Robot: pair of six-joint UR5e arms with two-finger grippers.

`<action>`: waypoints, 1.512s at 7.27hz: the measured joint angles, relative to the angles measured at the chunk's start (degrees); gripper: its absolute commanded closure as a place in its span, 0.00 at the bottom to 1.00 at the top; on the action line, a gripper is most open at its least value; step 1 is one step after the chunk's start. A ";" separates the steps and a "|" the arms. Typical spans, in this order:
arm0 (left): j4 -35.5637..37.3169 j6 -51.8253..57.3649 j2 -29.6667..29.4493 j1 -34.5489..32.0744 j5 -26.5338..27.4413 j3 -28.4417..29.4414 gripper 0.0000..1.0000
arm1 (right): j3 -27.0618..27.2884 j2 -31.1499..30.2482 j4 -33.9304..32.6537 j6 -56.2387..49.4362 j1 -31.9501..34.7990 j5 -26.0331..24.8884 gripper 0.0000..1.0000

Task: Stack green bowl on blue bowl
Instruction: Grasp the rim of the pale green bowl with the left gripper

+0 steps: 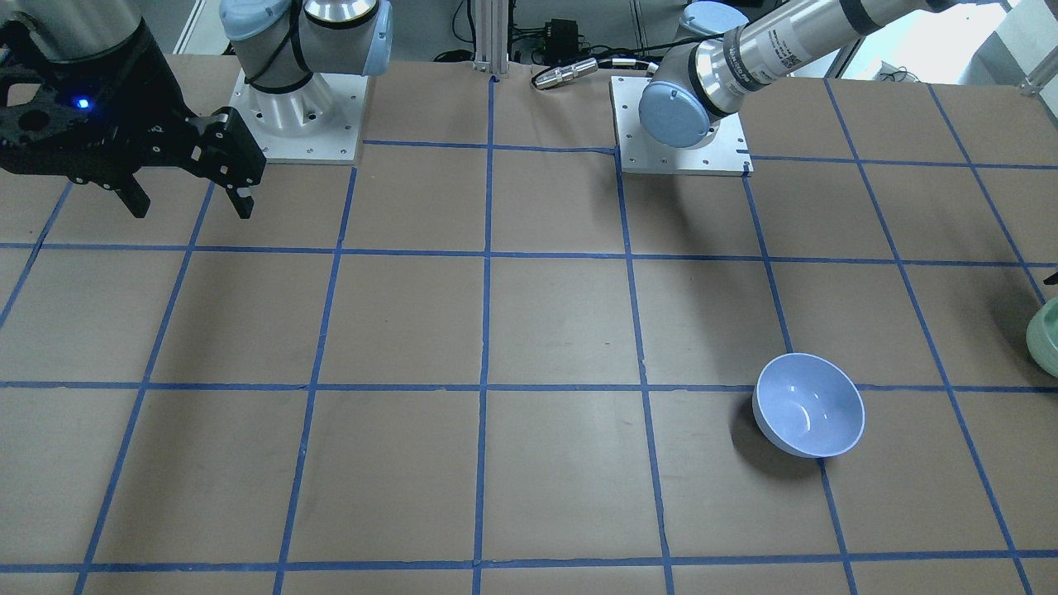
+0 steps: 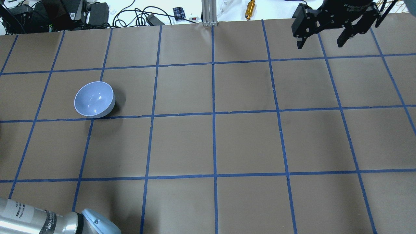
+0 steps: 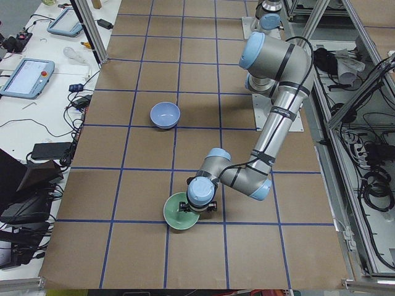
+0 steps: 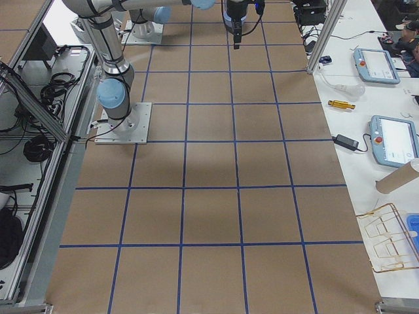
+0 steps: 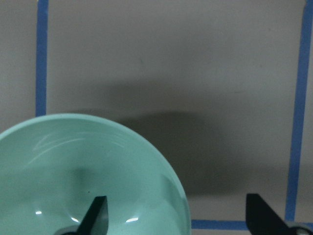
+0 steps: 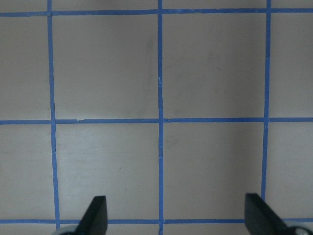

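Observation:
The green bowl stands upright near the table's end on my left side. It also shows in the exterior left view and at the right edge of the front view. My left gripper is open over its rim, with one finger above the inside of the bowl and the other above the outside. The blue bowl stands upright and empty a few squares away, also seen from overhead. My right gripper is open and empty, held high over the right side of the table.
The brown table has a blue tape grid. The arm bases stand at the robot's edge. Cables and small tools lie beyond the far edge. Tablets rest on a side bench.

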 measured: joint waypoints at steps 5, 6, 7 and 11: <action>2.34 0.84 -1.64 0.05 -0.34 -0.40 1.00 | 0.00 -0.03 0.00 0.08 0.00 0.00 0.00; 3.96 1.52 -1.71 0.05 -0.45 -0.59 1.00 | 0.00 -0.03 0.00 0.09 0.00 0.00 0.00; 5.46 2.35 -1.80 0.05 -0.52 -0.83 1.00 | 0.00 -0.03 0.00 0.09 0.00 0.00 0.00; 6.55 3.34 -1.57 0.05 -0.50 -1.59 1.00 | 0.00 -0.01 0.00 0.09 0.00 0.00 0.00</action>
